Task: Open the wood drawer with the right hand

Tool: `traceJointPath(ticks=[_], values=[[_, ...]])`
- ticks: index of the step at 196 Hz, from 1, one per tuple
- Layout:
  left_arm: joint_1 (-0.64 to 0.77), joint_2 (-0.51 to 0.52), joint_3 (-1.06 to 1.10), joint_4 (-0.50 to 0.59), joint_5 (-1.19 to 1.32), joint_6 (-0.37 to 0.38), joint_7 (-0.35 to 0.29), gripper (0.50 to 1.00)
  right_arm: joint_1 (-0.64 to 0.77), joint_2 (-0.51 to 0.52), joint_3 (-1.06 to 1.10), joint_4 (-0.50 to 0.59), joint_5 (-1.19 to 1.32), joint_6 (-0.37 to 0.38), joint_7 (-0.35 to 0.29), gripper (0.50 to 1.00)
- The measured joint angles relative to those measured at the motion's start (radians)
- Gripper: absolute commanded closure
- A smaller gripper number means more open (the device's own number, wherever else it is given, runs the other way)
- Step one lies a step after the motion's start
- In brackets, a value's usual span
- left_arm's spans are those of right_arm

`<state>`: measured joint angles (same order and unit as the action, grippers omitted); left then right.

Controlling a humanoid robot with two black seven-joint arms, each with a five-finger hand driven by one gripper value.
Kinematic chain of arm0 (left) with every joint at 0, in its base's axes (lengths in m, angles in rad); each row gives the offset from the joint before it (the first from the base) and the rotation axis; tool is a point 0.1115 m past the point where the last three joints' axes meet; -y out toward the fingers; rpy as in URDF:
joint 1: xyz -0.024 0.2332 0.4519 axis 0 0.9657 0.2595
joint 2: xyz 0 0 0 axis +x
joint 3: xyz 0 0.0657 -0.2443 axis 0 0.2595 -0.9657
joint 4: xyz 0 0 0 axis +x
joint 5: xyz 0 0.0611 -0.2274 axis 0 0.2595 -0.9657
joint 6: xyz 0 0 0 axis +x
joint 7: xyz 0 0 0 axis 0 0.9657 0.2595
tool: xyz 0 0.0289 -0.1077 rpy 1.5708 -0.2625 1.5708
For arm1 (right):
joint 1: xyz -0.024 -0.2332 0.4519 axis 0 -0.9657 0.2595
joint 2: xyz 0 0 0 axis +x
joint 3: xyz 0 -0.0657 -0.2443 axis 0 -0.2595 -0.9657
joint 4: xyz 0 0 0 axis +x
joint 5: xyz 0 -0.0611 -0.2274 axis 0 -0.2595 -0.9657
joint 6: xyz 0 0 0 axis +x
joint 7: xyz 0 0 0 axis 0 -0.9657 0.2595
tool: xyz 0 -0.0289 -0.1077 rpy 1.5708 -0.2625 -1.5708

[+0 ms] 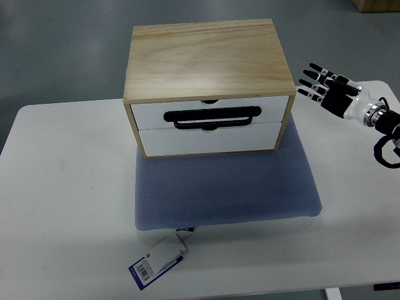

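Fingers (314,79) of right hand (330,92) spread, right of wood drawer (212,117).

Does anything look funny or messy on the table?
Nothing is spilled or broken. The one odd bit is a tag sticking out from the blue mat's front edge onto the table. The wooden drawer box sits straight, both drawers shut, and the right hand is beside it with fingers spread.
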<state>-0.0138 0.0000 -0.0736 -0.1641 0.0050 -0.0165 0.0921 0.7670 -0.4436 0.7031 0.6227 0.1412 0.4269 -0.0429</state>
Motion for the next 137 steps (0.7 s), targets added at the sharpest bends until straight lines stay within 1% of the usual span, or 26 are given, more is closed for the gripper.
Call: traceJointPath(ticks=[91, 137], values=[[0.009, 0.0, 0.0, -0.002, -0.001, 0.0, 0.0, 0.5, 0.009, -0.011, -0.001, 0.0, -0.012, -0.003, -0.005, 0.544], [0.008, 0.0, 0.0, -0.001, -0.002, -0.001, 0.0, 0.5, 0.032, -0.054, -0.002, 0.001, -0.019, 0.009, 0.008, 0.546]])
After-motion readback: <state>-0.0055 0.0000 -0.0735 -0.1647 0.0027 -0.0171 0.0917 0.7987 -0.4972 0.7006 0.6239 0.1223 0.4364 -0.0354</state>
